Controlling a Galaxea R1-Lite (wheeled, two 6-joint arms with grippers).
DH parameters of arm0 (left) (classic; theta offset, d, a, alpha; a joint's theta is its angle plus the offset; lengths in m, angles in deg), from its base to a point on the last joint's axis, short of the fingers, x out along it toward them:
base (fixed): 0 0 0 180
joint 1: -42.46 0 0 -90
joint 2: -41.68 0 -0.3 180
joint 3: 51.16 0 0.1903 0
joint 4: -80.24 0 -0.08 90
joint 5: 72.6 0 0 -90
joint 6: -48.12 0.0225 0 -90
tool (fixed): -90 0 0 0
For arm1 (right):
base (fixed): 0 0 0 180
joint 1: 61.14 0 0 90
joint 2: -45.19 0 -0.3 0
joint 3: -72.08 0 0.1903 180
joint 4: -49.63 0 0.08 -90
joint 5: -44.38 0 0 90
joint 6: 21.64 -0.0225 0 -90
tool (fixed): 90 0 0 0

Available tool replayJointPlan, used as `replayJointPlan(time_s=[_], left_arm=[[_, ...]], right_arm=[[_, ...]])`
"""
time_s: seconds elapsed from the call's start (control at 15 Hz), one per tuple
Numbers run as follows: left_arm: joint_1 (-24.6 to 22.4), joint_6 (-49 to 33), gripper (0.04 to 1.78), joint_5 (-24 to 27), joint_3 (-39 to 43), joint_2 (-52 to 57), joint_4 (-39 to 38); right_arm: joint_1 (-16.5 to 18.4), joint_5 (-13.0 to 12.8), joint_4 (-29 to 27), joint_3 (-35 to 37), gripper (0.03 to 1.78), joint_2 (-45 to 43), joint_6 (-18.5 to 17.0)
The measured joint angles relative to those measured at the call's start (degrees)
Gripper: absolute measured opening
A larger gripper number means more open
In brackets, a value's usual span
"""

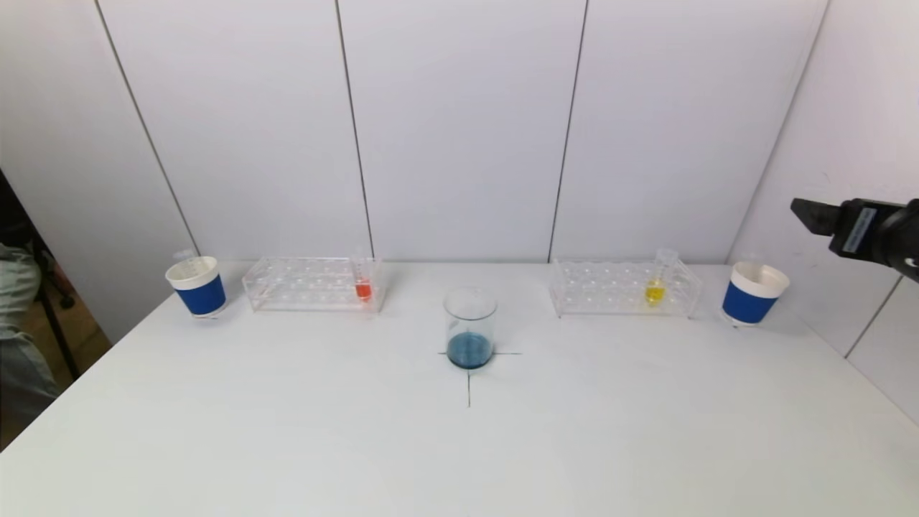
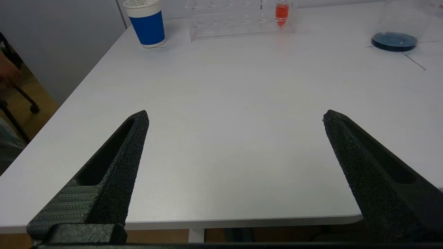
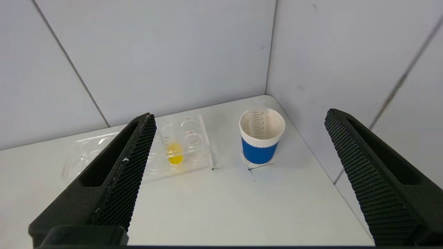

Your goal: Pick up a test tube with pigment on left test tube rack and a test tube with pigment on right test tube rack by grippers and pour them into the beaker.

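Note:
A test tube of orange-red pigment stands at the right end of the clear left rack. A tube of yellow pigment stands in the clear right rack. Between the racks, the glass beaker holds blue liquid. My left gripper is open and empty over the table's near left edge, far from its rack. My right gripper hangs open and empty, high at the table's right side, above the right cup.
A blue-and-white paper cup stands left of the left rack. Another cup, right of the right rack, holds an empty graduated tube. White wall panels close the back and right. Black cross marks lie under the beaker.

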Motion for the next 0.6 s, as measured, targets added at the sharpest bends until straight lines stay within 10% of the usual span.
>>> replayJointPlan(time_s=[0.6], left_arm=[[0.0,0.0,1.76,-0.04,0.0,0.0,0.0]], right_arm=[[-0.59,1.9,-10.91,20.21,1.77,-38.4,2.32]])
